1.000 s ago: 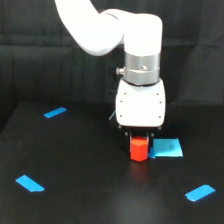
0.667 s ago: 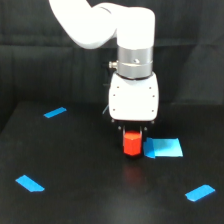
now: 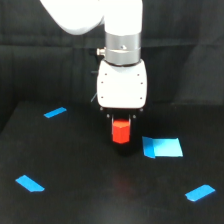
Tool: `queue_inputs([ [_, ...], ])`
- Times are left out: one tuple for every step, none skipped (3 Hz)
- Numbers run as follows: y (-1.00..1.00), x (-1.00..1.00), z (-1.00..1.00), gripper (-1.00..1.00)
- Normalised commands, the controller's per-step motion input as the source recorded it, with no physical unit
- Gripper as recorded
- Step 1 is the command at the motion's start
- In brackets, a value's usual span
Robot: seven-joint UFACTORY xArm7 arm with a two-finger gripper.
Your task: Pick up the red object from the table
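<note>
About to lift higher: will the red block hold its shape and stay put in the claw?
The red object looks like a solid, faceted chunk, so probably rigid. It is small, likely light. The claw grips only its sides, so slipping seems possible.

The white robot arm (image 3: 90, 15) is cut off by the top edge at twelve o'clock. The dark gripper (image 3: 121, 120) is mostly hidden under its white boxy head (image 3: 122, 85); its fingertips merge with the matte black table (image 3: 100, 200), leaving their grip on the small red-orange faceted block (image 3: 121, 131) unclear.
</note>
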Motion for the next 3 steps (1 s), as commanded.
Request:
queue_inputs([
  [-0.07,-0.1,0.98,-0.92],
  [-0.14,-0.08,0.92,-1.0],
  [-0.04,-0.04,0.89,-0.96],
])
